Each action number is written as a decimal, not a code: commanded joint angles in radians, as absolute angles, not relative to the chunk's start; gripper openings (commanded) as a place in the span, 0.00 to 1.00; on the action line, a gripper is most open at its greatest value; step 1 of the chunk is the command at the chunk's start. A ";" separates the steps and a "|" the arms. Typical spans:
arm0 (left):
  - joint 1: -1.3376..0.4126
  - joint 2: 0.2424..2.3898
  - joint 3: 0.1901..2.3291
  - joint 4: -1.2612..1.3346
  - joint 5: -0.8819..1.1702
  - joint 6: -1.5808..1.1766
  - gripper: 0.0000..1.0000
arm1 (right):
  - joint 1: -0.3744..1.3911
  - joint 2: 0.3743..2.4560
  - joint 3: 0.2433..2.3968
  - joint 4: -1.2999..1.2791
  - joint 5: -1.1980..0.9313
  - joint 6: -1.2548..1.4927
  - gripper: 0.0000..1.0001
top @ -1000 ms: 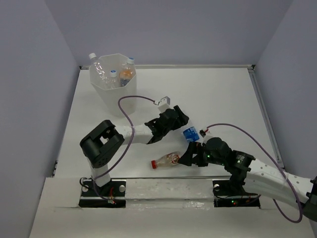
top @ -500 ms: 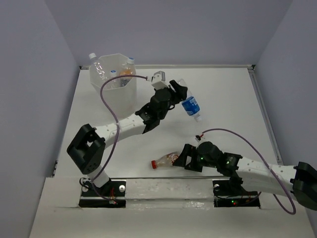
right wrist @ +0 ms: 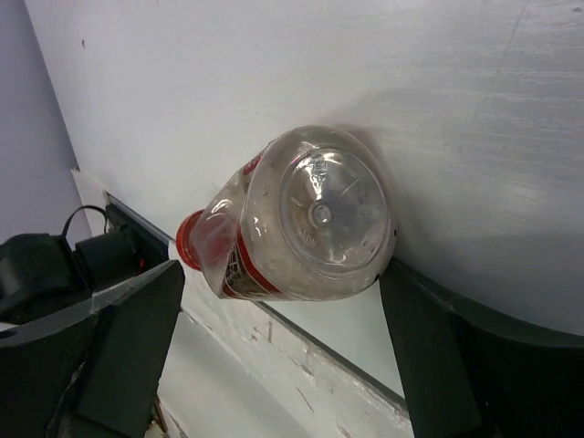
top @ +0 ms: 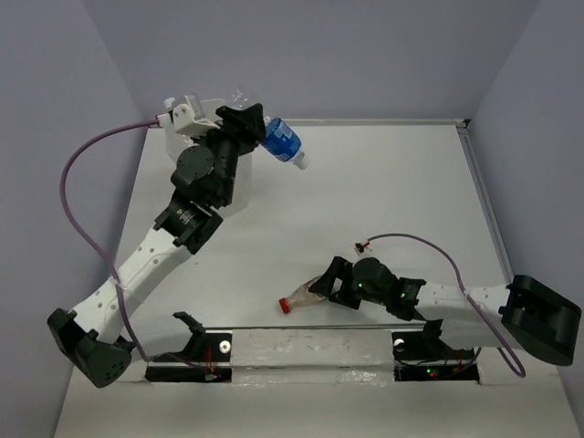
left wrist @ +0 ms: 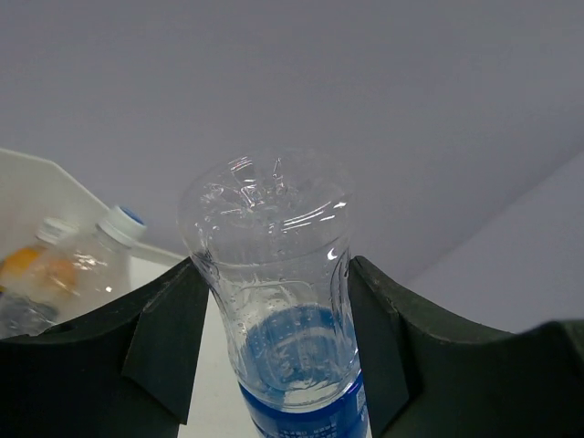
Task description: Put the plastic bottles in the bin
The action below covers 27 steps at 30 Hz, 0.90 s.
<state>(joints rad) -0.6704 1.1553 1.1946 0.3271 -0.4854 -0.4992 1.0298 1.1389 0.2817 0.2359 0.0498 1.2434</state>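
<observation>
Left gripper [left wrist: 274,347] clamps a clear blue-labelled bottle [left wrist: 274,237] while right gripper [right wrist: 283,274] stands apart around the red-capped bottle [right wrist: 310,219].

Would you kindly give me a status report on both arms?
Left gripper shut on blue-labelled bottle, aloft beside bin. Right gripper open, straddling red-capped bottle lying on table. Other bottles in bin. Nothing seen blocking.
</observation>
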 commanded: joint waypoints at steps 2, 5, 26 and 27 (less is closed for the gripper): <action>-0.601 1.054 1.339 0.158 -0.630 -0.307 0.26 | 1.040 1.192 0.264 0.298 0.158 1.264 0.86; -0.546 1.008 1.333 0.161 -0.708 -0.192 0.26 | 1.040 1.227 0.262 0.310 0.187 1.267 0.78; -0.321 1.278 1.384 0.517 -0.844 0.124 0.26 | 1.040 1.148 0.264 0.324 0.313 1.118 0.31; -0.318 1.313 1.387 0.563 -0.842 0.135 0.26 | 1.040 1.134 0.265 0.322 0.314 1.109 0.31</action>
